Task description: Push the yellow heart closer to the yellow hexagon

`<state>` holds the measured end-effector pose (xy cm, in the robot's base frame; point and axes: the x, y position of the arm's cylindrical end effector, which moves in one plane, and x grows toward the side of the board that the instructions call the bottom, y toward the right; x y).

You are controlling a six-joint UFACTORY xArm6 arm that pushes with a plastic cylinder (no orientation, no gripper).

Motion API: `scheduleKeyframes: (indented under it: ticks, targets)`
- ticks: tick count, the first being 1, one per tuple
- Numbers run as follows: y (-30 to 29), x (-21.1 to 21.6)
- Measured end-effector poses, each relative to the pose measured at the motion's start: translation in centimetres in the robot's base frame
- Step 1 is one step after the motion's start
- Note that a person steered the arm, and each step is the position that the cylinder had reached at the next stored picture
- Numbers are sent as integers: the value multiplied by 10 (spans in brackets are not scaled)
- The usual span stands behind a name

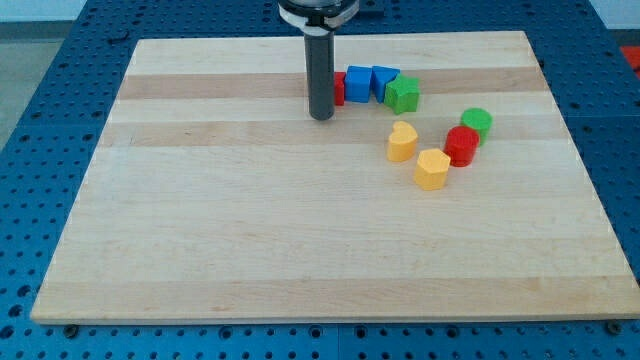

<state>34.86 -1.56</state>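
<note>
The yellow heart lies right of the board's middle. The yellow hexagon lies just below and to the right of it, with a narrow gap between them. My tip rests on the board to the upper left of the heart, well apart from it, right beside a red block that the rod partly hides.
A row at the view's top holds the red block, two blue blocks and a green block. A red cylinder touches the hexagon's right side, with a green cylinder above it. The wooden board sits on a blue pegboard table.
</note>
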Motion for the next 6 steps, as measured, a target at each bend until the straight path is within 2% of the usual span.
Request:
scheduleKeyframes:
  ticks: [2,3,6]
  targets:
    - [0,-12]
    - [4,6]
    - [98,29]
